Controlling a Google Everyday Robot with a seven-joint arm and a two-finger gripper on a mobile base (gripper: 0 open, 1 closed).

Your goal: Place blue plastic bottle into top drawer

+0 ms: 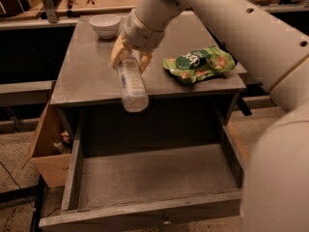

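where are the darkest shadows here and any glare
Camera view: dim warm light; deepest shadow in the recess behind the open top drawer. The gripper, at the front edge of the cabinet top, is shut on the blue plastic bottle, whose lower end shows a pale sheen.

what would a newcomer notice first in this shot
A big white arm fills the right side, its gripper over the cabinet top clamping the blue plastic bottle, which juts past the front edge. Below, the top drawer stands wide open. A green snack bag lies top right.
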